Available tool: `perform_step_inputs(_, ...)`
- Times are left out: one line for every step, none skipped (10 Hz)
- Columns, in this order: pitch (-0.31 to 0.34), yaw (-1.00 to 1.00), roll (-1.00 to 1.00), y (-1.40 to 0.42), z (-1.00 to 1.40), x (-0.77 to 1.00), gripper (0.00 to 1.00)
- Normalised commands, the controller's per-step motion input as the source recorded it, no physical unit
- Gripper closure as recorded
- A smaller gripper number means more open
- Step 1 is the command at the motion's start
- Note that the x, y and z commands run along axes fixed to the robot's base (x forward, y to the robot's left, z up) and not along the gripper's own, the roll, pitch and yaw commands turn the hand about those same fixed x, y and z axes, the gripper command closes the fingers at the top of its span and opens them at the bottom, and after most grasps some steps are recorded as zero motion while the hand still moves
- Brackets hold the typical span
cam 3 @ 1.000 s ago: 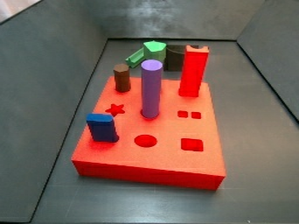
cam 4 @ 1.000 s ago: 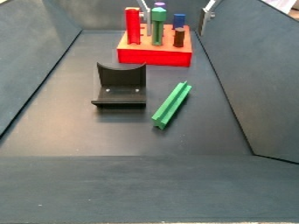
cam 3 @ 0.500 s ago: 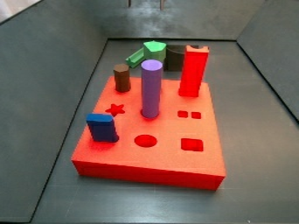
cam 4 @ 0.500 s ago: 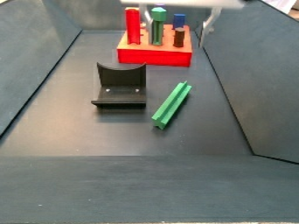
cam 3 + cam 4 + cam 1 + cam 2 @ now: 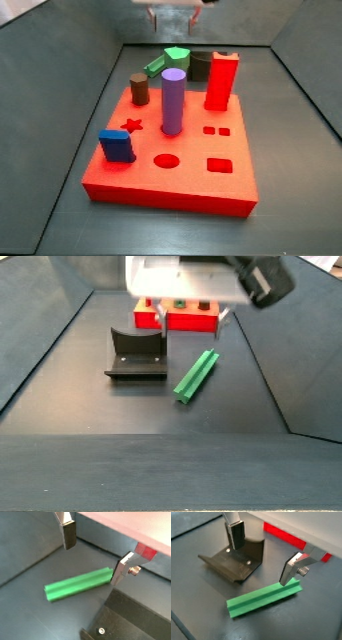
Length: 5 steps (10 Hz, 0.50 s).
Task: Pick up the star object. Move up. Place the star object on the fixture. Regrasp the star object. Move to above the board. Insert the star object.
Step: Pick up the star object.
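Silver fingers spread wide, nothing between them: we see the gripper (image 5: pixel 264 554) empty, hanging above the floor over the star object (image 5: pixel 263 598). One finger (image 5: pixel 122 569) sits over the rod's end, so we aren't centred yet. The rod lies flat on the dark floor just beside the fixture (image 5: pixel 136 354), well short of the board (image 5: pixel 175 319). We judge this as step one, the approach for the pick. Next: shift along the rod, straddle it, descend, close. Arm comes in from above, wrist pointing down, blurred in a side view.
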Motion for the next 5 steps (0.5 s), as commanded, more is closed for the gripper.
perform_step_inputs(0.000, 0.16, 0.00, 0.11, -1.00, 0.20, 0.00)
perform_step_inputs(0.000, 0.00, 0.00, 0.07, -1.00, 0.03, 0.00)
perform_step_inputs(0.000, -0.07, 0.00, 0.07, -1.00, 0.00, 0.00)
perform_step_inputs(-0.043, -0.15, 0.00, 0.00, -0.70, -0.18, 0.00)
perform_step_inputs(-0.010, 0.00, 0.00, 0.00, 0.00, 0.00, 0.00)
